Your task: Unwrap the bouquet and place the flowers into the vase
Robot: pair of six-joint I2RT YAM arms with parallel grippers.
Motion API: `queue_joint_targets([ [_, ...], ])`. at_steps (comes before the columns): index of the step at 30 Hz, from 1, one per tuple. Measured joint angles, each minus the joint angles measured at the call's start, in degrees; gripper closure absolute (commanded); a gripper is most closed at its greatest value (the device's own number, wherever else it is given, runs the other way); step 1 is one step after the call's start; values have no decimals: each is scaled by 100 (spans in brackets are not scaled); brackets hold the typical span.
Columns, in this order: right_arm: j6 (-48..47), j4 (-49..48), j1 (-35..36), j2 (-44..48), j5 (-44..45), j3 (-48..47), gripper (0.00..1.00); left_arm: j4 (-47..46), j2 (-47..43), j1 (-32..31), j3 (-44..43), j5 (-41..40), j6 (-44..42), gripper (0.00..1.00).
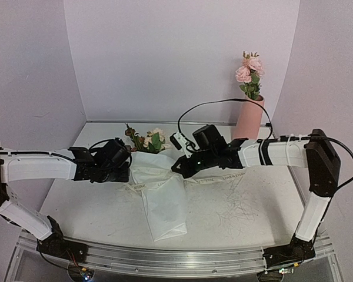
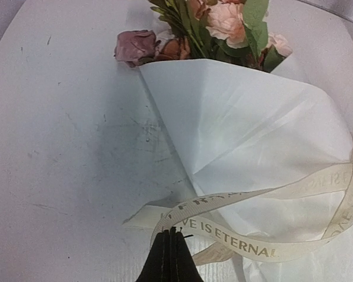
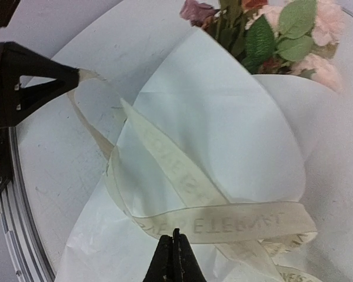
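At bottom centre, left gripper [image 2: 172, 235] and right gripper [image 3: 175, 238] clamp the cream lettered ribbon [image 2: 247, 245].
Soft, light, probably slippery: pinch it flat, clear of the white paper cone [image 2: 241, 117].

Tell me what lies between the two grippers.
The bouquet's white paper cone, with the cream ribbon running across it from the left gripper to the right gripper; the top view shows it.

Lab booth, lilac backdrop [image 1: 182, 59] (scratched table [image 1: 247, 205])
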State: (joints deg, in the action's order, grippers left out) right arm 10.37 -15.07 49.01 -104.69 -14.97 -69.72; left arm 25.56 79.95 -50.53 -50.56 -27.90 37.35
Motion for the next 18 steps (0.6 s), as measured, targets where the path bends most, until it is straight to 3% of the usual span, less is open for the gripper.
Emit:
queue_joint_targets([
  [3,110,2,-188,161,32,121,66,75,-262,48,198,-61,297,100],
  [5,134,-16,-287,171,-118,125,55,97,-310,52,271,-69,413,100],
  [12,25,22,16,149,-499,33,46,149,-223,52,521,29,813,100],
  [18,-170,99,442,-99,-414,-415,45,147,141,52,516,134,876,100],
])
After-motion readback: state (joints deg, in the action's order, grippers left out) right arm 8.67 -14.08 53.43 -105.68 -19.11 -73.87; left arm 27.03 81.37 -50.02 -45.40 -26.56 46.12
